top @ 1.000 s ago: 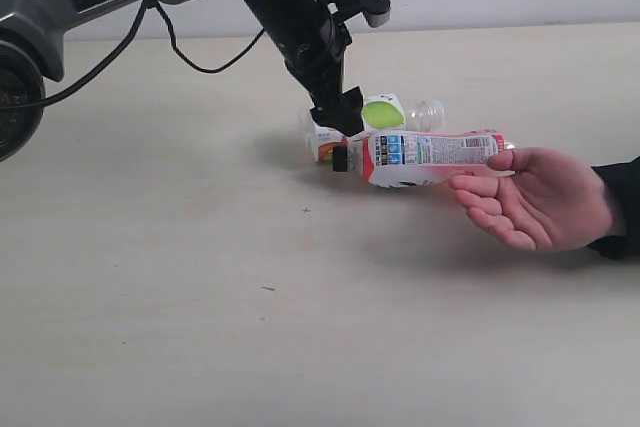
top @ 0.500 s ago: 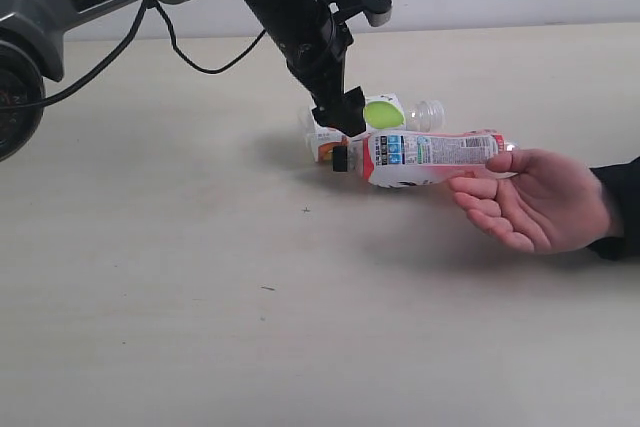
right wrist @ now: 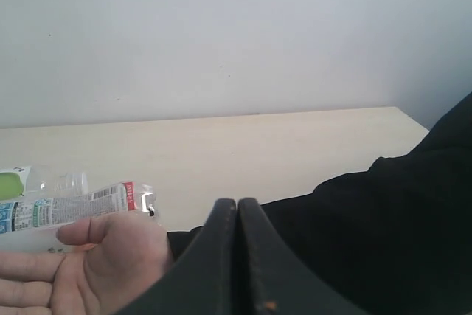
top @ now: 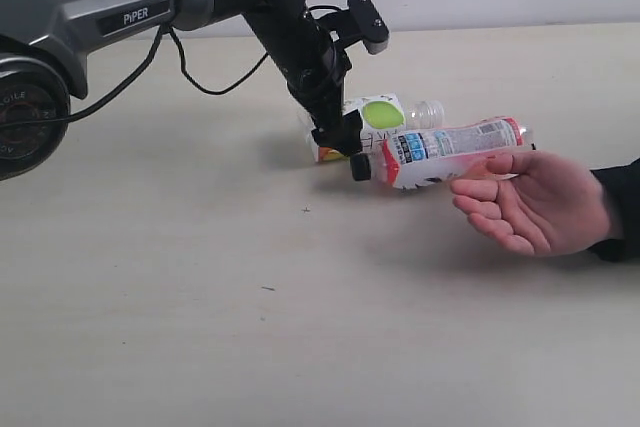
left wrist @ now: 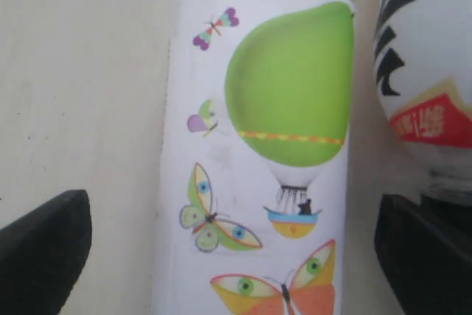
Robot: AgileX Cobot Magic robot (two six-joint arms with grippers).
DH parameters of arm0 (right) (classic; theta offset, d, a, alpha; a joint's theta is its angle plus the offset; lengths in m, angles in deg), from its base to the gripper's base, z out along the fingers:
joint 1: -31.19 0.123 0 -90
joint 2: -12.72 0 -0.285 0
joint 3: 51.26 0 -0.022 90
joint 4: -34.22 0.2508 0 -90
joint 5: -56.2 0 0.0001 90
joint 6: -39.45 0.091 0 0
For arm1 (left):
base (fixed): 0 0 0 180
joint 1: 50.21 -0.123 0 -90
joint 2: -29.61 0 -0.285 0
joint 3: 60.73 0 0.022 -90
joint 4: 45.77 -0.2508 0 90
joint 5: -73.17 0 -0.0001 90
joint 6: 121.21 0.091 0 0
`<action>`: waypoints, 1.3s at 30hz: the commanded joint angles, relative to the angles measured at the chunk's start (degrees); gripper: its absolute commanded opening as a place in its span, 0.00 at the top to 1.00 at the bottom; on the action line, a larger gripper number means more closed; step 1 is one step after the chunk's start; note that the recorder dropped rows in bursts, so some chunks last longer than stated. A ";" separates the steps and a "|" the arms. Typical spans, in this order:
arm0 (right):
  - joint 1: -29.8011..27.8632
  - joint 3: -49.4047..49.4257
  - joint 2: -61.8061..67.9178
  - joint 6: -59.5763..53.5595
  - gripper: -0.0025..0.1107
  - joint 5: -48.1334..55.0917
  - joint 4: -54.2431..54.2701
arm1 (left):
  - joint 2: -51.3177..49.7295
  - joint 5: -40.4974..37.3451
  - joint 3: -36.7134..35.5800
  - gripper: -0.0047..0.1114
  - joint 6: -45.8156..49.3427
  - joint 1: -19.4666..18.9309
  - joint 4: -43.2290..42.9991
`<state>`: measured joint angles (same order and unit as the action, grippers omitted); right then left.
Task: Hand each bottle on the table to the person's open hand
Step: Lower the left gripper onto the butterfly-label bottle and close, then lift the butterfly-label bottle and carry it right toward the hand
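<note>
pink-red bottle (top: 445,150): has slid further onto the person's open hand (top: 535,202) than a second ago; base end raised, black cap pointing away from the hand.
meaning: this handover looks as good as finished.
green-apple bottle (left wrist: 258,160): lying on the bench (top: 200,297), just past the capped end, out of the hand's reach.
left fingers (left wrist: 44,248): spread wide either side of the green-apple bottle, one against the pink-red bottle's black cap, gripping nothing.
right fingers (right wrist: 225,256): pressed together, empty, back by the sleeve behind the hand.
likely next: closing on the green-apple bottle and carrying it to the hand.
</note>
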<state>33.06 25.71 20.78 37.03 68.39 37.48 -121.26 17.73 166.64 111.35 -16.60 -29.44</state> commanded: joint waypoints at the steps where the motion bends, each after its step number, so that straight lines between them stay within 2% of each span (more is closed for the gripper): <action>1: -0.45 0.24 -0.27 -0.49 0.98 -0.65 -0.37 | 0.40 1.63 0.04 0.06 -0.37 0.15 -0.11; 24: -0.45 0.24 -0.27 -0.49 0.98 -0.65 -0.12 | -1.10 -1.08 0.04 0.08 -2.49 0.15 -0.36; 26: -0.45 0.24 -0.27 -0.49 0.98 -0.65 -0.12 | -0.99 -1.67 0.04 0.16 -2.49 0.15 -1.56; 27: -0.45 0.24 -0.27 -0.49 0.98 -0.65 -0.12 | -0.99 -2.04 0.04 0.24 -2.49 0.15 -2.14; 33: -0.45 0.24 -0.27 -0.49 0.98 -0.65 -0.36 | -0.99 -2.04 0.04 0.90 -3.68 -0.34 -2.65; 34: -0.45 0.24 -0.27 -0.49 0.98 -0.65 -0.36 | -0.99 -2.04 0.04 0.95 -3.80 -0.34 -2.65; 39: -0.45 0.24 -0.27 -0.49 0.98 -0.65 -0.36 | -0.75 -2.29 0.04 0.96 -5.22 -0.44 -3.04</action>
<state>33.06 25.71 20.78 37.03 68.39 37.48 -122.62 16.03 166.64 107.16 -16.82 -31.87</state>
